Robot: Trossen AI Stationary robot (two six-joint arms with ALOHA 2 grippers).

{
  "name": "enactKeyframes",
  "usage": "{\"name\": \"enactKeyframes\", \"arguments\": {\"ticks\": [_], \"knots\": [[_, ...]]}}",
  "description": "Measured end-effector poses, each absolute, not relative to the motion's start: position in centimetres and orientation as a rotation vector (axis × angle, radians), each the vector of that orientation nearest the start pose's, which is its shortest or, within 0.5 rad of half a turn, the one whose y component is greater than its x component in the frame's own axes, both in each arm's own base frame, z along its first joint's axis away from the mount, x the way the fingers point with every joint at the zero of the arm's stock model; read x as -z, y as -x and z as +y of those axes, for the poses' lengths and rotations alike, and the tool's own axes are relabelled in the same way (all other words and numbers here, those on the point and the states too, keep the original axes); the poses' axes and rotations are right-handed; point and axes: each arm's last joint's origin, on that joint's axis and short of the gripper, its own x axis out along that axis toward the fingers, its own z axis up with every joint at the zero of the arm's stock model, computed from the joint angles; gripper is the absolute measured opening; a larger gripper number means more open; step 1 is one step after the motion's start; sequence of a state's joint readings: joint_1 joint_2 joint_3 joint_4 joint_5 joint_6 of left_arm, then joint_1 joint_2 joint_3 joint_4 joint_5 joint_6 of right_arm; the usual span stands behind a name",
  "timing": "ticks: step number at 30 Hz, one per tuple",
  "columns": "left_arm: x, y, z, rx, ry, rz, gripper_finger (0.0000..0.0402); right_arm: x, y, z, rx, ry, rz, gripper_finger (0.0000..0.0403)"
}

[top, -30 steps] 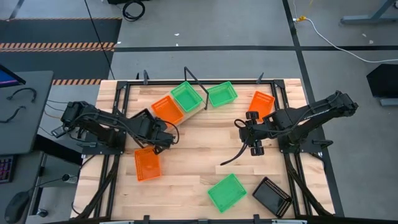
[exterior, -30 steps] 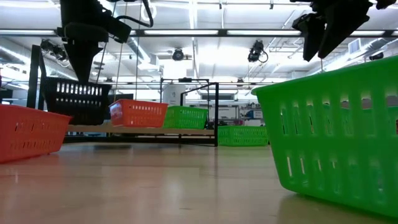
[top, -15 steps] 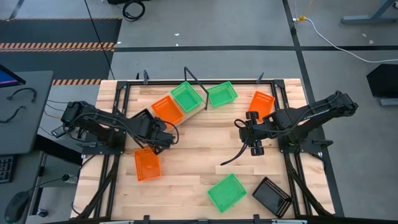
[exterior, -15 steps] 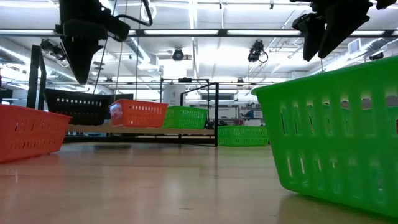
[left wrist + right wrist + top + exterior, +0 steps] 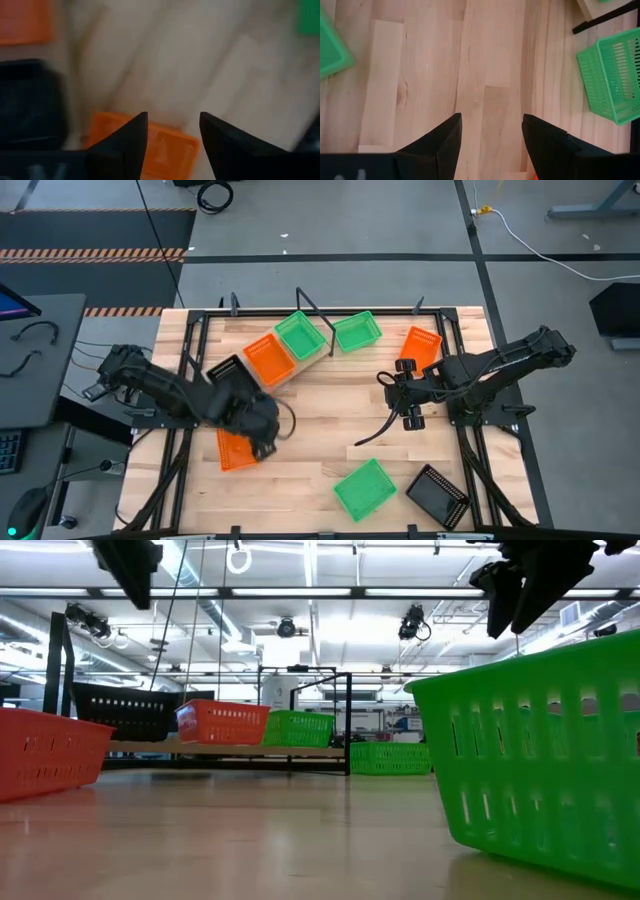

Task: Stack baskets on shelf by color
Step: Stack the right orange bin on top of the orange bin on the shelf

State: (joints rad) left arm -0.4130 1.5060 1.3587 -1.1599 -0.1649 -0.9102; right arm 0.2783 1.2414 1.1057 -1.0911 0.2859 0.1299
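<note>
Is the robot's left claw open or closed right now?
Open. The left gripper shows a clear gap between its two dark fingers, nothing pinched, with an orange basket below.

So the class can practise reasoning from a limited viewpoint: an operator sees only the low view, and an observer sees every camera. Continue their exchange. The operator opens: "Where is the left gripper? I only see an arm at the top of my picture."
Observer: The left gripper hangs open above an orange plastic mesh basket on the tabletop.
Operator: And the right gripper?
Observer: The right gripper is open over the bare wooden tabletop, holding nothing.
Operator: Is the big green plastic mesh basket hiding anything?
Observer: Yes, a black plastic mesh basket lies beside it.
</note>
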Motion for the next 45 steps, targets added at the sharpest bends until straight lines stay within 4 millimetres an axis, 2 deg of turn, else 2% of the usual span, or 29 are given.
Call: {"name": "enactKeyframes", "arguments": {"ticks": [8, 15, 19, 25, 29, 33, 38, 45], "knots": [[-27.1, -24.6, -17.1, -0.245, 0.375, 1.34, 0.0185, -29.0, -21.1, 5.2, 0.082, 0.229, 1.173, 0.0213], [-26.2, -23.3, -20.0, -0.267, 0.432, 1.357, 0.0183, -29.1, -21.4, 5.3, 0.075, 0.225, 1.145, 0.0213], [-26.3, -22.7, -20.8, -0.282, 0.443, 1.325, 0.0179, -29.2, -21.8, 5.5, 0.021, 0.21, 1.108, 0.0213], [-26.0, -21.7, -22.1, -0.295, 0.431, 1.306, 0.0172, -29.3, -22.0, 5.0, 0.079, 0.271, 1.09, 0.0213], [-25.1, -21.0, -23.3, -0.287, 0.392, 1.329, 0.0172, -29.4, -22.2, 5.3, 0.007, 0.228, 1.074, 0.0213], [-23.6, -20.7, -24.4, -0.3, 0.342, 1.383, 0.0173, -29.3, -22.2, 4.9, 0.055, 0.21, 1.082, 0.0213], [-22.4, -20.2, -24.5, -0.359, 0.253, 1.44, 0.0172, -29.3, -22.2, 4.4, 0.104, 0.148, 1.093, 0.0213], [-22.3, -19.3, -24.3, -0.383, 0.134, 1.455, 0.0177, -28.9, -21.4, 4.4, 0.184, 0.058, 1.167, 0.0213]]}}
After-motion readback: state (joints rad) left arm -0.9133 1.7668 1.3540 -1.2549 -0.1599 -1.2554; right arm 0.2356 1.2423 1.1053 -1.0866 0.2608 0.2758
